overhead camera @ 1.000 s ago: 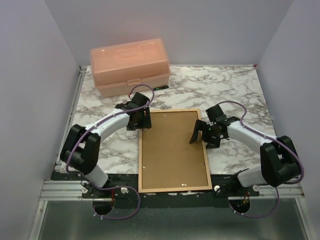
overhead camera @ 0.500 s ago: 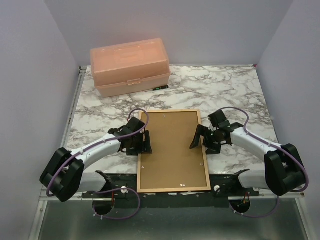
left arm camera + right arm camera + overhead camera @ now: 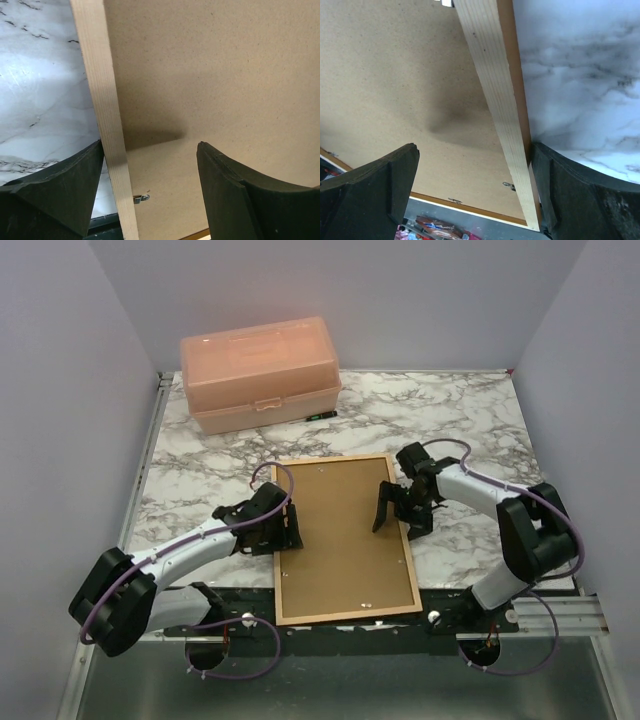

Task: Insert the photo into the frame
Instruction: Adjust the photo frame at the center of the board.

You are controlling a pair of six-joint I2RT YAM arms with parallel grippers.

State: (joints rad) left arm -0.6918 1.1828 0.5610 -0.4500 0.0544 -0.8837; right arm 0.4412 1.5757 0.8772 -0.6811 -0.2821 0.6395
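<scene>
The frame (image 3: 279, 575) lies face down on the marble table, its brown backing board (image 3: 340, 540) filling it. The photo is hidden. My left gripper (image 3: 285, 529) is open astride the left rail (image 3: 107, 125): one finger (image 3: 65, 190) sits against the rail's outer side, the other (image 3: 235, 195) stands over the board (image 3: 210, 75). My right gripper (image 3: 397, 524) is open astride the right rail (image 3: 495, 90), with one finger (image 3: 580, 190) against its outer side and the other (image 3: 370, 195) far off over the board (image 3: 395, 75).
A pink plastic box (image 3: 258, 372) stands shut at the far left of the table (image 3: 460, 420). Small metal turn clips (image 3: 141, 198) (image 3: 509, 186) sit along the inside of the rails. The frame's near end overhangs the black table edge (image 3: 240, 598).
My left gripper came down the left rail from the far corner to its middle. My right gripper moved slightly farther and inward. The frame's far end shifted left.
</scene>
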